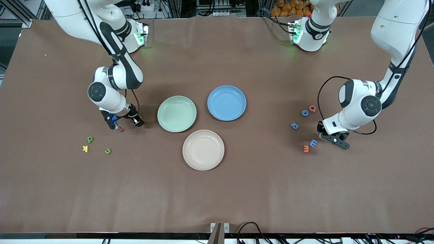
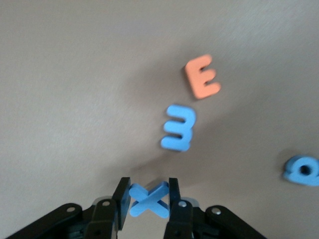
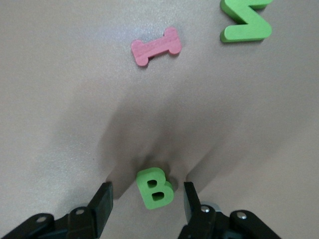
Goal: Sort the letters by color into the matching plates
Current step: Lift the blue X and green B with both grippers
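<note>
Front view: three plates sit mid-table, green plate (image 1: 176,113), blue plate (image 1: 227,102), and beige plate (image 1: 203,149) nearest the camera. The right gripper (image 1: 122,124) is low at the table toward the right arm's end, its fingers hard to make out here. The left gripper (image 1: 334,138) is low beside a blue m (image 1: 313,143) and an orange E (image 1: 306,148).

Left wrist view: the left gripper (image 2: 148,198) is clenched on a blue X (image 2: 148,199); the arms of the m and the E point sideways.

Right wrist view: the right gripper (image 3: 147,198) stands released, its fingers either side of a green B (image 3: 155,188) lying flat. A pink I (image 3: 155,46) lies with its long axis across; a green N (image 3: 246,22) is cut off at the edge.
</note>
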Tool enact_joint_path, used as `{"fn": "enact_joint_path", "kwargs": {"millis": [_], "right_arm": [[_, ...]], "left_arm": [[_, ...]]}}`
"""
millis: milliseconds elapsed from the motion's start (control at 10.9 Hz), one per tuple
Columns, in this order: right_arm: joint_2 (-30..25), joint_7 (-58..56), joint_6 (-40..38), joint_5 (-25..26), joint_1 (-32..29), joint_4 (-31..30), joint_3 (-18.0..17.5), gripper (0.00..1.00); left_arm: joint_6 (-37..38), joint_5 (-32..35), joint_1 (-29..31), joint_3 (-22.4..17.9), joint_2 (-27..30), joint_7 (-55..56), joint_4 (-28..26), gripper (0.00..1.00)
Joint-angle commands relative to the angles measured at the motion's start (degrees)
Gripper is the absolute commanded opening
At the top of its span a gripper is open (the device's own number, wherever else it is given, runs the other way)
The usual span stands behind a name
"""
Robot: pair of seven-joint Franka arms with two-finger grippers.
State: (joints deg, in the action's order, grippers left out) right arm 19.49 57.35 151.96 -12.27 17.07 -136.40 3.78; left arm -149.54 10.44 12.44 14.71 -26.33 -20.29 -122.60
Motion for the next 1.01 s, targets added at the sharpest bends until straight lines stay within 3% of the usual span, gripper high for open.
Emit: {"fn": "enact_joint_path", "kwargs": {"millis": [0,183,550,916], "right_arm": [[-2.17,-1.97,0.88,-0.56,-0.02,-2.47,0.08,0.59],[-1.82,-2.41,1.76,-0.56,-0.11,-2.56,0.17,0.57],[-2.09,-2.41,1.77,-0.56,-0.2,-2.82,0.08,0.35],[-2.0,-3.38,1.68,-0.56,-0.29,-2.82,0.08,0.27]], "left_arm": [[4.25,-3.23,0.4,2.34,1.37,0.42,2.1,0.0],[5.66,-3.94,-0.04,3.57,1.54,3.21,2.72,0.0],[6.63,-3.94,-0.22,7.34,1.98,9.99,3.33,0.0],[9.09,-3.85,-0.22,10.16,1.98,16.76,4.56,0.0]]}}
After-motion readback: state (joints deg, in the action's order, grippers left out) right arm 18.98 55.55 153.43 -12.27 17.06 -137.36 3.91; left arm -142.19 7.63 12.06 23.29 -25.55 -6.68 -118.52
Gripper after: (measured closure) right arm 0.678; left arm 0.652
